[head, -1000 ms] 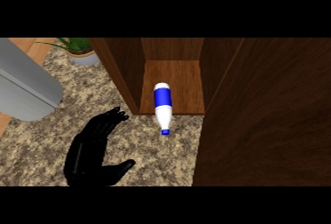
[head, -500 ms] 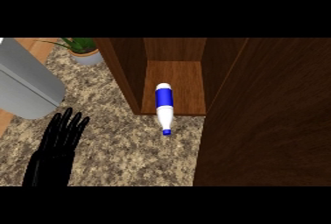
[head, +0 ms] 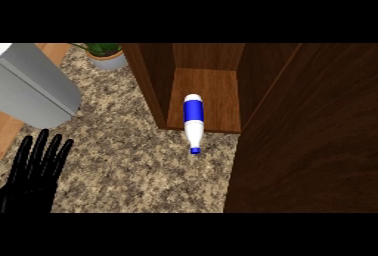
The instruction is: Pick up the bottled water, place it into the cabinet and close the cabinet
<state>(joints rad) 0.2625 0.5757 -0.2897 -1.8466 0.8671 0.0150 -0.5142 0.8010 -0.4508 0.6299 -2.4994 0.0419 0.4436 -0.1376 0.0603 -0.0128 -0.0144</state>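
The bottled water (head: 193, 121), white with a blue label and blue cap, lies on its side. Its body rests on the floor of the open wooden cabinet (head: 210, 97) and its capped neck juts out over the counter. My left hand (head: 33, 172) shows at the lower left, black, fingers straight and pointing up, well apart from the bottle. The cabinet's dark door (head: 306, 145) stands open and fills the right side of the view. My right hand does not show.
A grey appliance (head: 33, 90) stands at the left on the speckled counter (head: 136, 165). A potted plant (head: 105, 56) sits at the back, left of the cabinet's side wall.
My left hand has drawn away from the bottle, moving left and down to the view's lower left corner, and its fingers have straightened. The bottle has not moved.
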